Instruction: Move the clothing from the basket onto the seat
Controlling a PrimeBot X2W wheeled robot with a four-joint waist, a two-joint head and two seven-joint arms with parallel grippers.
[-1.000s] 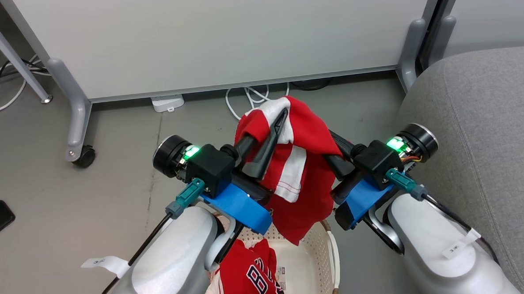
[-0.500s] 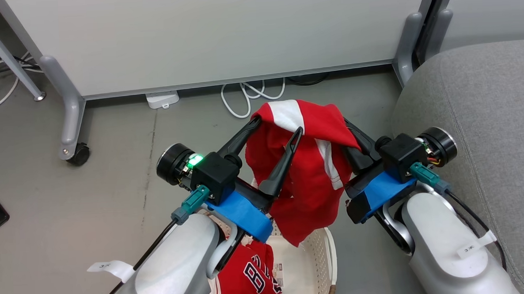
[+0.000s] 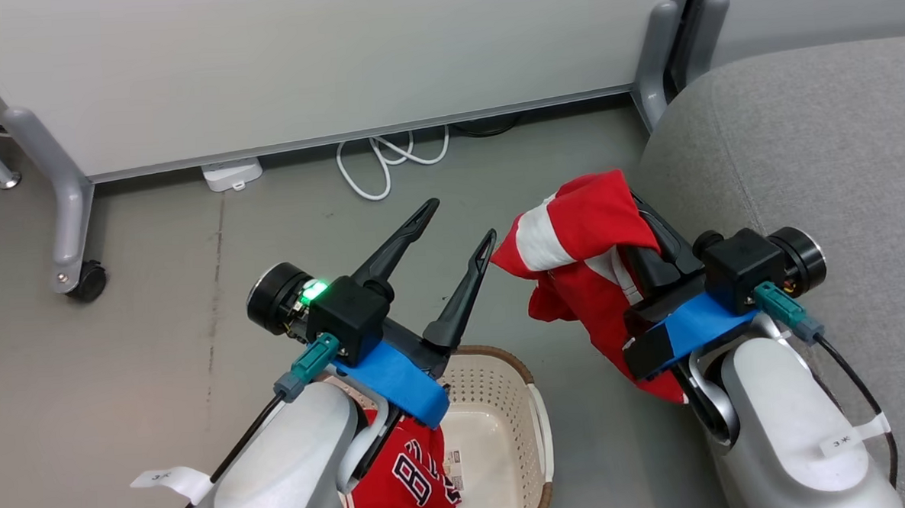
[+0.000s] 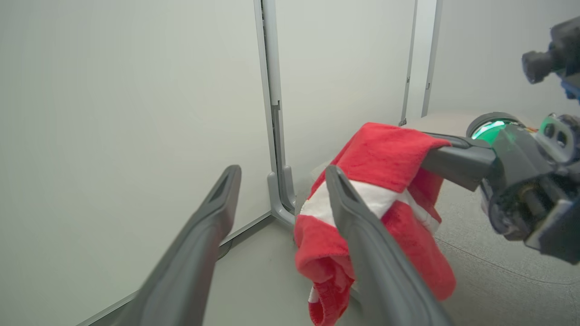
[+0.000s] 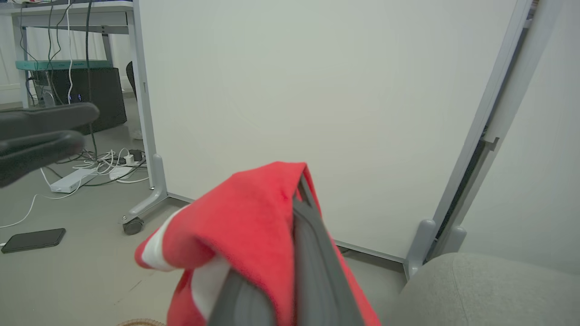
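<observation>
the left hand (image 3: pixel 459 222) is open wide, its two dark fingers are spread and nothing is between them. it stands above the far rim of the basket (image 3: pixel 503 355), with the fingers pointing away over the grey floor (image 3: pixel 157 320). the right hand (image 3: pixel 646 234) is closed on the striped garment (image 3: pixel 573 226); the red cloth with the white stripe is draped over its fingers and hides their tips. the garment hangs in the air over the floor, between the basket and the sofa (image 3: pixel 799 155), just beside the sofa's rounded edge and not lying on it. in the left wrist view the striped garment (image 4: pixel 385 154) hangs from the right hand (image 4: pixel 453 149), apart from the left fingers (image 4: pixel 217 213). the jersey (image 3: pixel 401 485) with the letters lies inside the basket, partly under the left arm. a white cable (image 3: pixel 379 158) lies on the floor near the partition panel (image 3: pixel 337 60).
</observation>
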